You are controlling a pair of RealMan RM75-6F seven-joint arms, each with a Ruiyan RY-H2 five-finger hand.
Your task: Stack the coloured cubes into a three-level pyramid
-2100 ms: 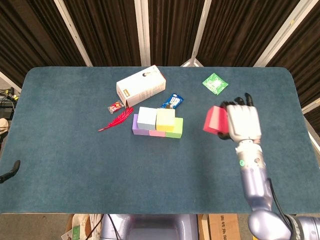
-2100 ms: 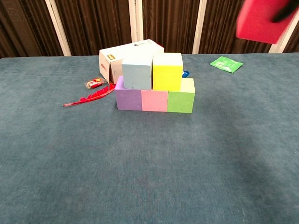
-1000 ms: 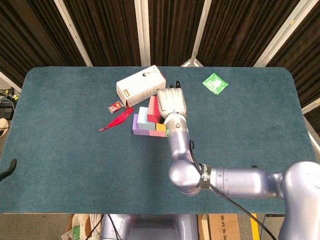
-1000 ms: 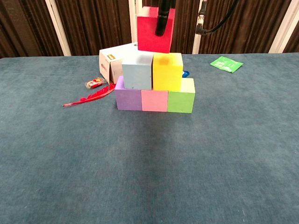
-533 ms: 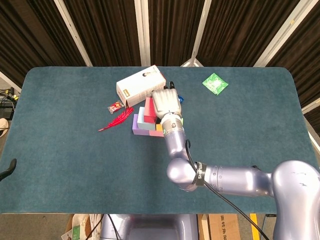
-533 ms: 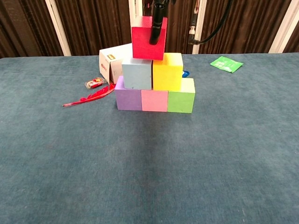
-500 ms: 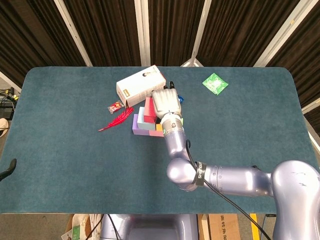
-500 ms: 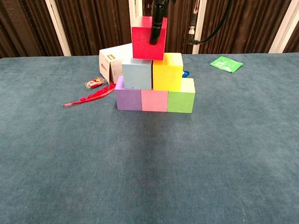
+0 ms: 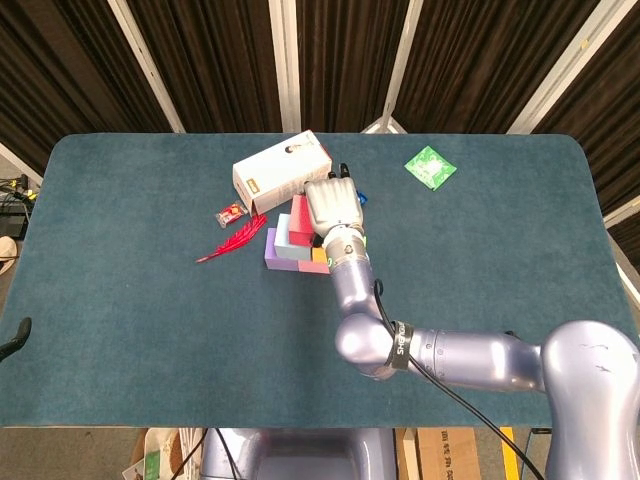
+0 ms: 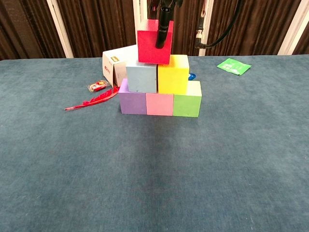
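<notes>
A: Where do you stand with the pyramid?

B: Nearly there. Your bottom row is laid on the surface (image 10: 231,159): purple cube (image 10: 133,102), pink cube (image 10: 160,104) and green cube (image 10: 187,102), side by side and touching. The second level sits on them: the light blue cube (image 10: 141,78) beside the yellow cube (image 10: 173,74).

A: And the last one?

B: Your right hand (image 9: 331,207) holds the red cube (image 10: 154,42) from above. In the chest view one dark finger (image 10: 162,29) runs down its front face, so the fingers are closed around the cube, not spread free. The cube's underside looks to be on or just touching the second level, roughly over the seam between light blue and yellow, though leaning toward the blue side. From the head view the hand covers most of it, so I cannot tell whether it is fully seated.

A: What is left, then?

B: In my judgement, only the release: settle the red cube flat and let go without nudging the stack. Of your left hand, only a dark finger shows, at the left edge of the head view.

A: Anything close by?

B: The white box (image 10: 120,62), the red feather (image 10: 91,102) and the green packet (image 10: 233,65) lie apart from the stack.
</notes>
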